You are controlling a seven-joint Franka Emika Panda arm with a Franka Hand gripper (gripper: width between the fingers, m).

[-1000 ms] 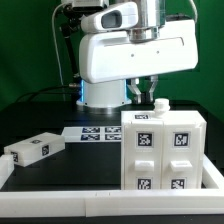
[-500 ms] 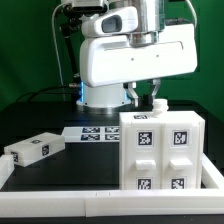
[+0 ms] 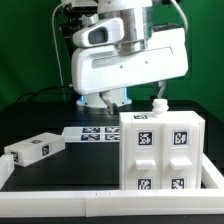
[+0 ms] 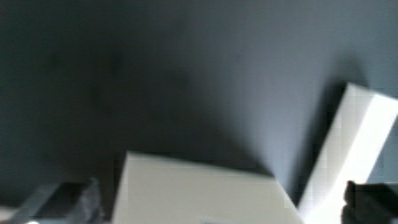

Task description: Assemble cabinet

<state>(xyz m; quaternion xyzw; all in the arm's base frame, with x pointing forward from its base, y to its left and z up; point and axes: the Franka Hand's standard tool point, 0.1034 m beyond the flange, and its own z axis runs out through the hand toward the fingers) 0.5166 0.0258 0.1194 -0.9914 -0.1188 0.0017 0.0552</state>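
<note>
Judging the build as well along: seeing the white plastic boxy cabinet (image 3: 164, 150) standing upright on the black tabletop (image 3: 70, 172) at the exterior view's right, showing two tall side-by-side doors with small handles and several black-and-white square tags on its front, and carrying a small white knob-like piece (image 3: 157, 104) on its top. Reckoning at least one part as left to fit, going by the loose long white tagged block (image 3: 32, 151) lying well apart at the exterior view's left, near the flat white marker board (image 3: 95, 132). Finding the gripper (image 3: 144, 94) hovering just above and behind the cabinet's top, with dark fingers (image 4: 68, 200) spread and pinching nothing. Struggling with the wrist view: getting only blurred pale slabs against dark, not telling which cabinet faces. Missing the cabinet's back and far side, and failing to judge the seating of the knob-like piece.
</note>
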